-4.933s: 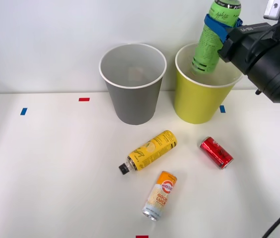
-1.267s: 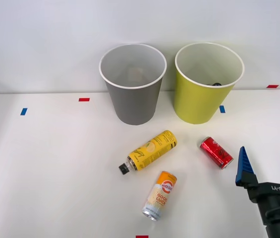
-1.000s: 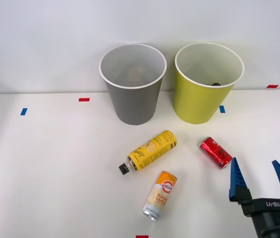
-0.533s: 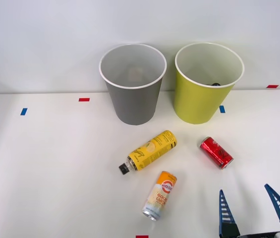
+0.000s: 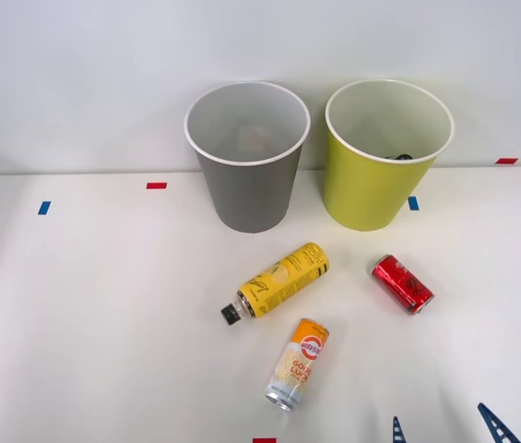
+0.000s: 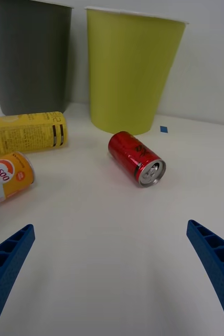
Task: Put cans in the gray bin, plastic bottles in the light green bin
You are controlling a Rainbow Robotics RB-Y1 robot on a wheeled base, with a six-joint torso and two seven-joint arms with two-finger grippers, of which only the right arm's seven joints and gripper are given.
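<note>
Two round bins, gray (image 5: pixel 247 157) and lime (image 5: pixel 387 155), stand upper centre on a white counter (image 5: pixel 94 305) against a pale wall (image 5: pixel 76 74); the blue ribbed hand (image 5: pixel 447 430), fingers apart, sits lower right.

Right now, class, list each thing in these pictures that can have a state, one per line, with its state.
Gray bin: upright, on the table.
Light green bin: upright, something dark inside.
Yellow bottle: lying on its side, cap on.
Orange-and-cream can: lying on its side.
Red can: lying on its side.
Right gripper: open, holding nothing.
</note>
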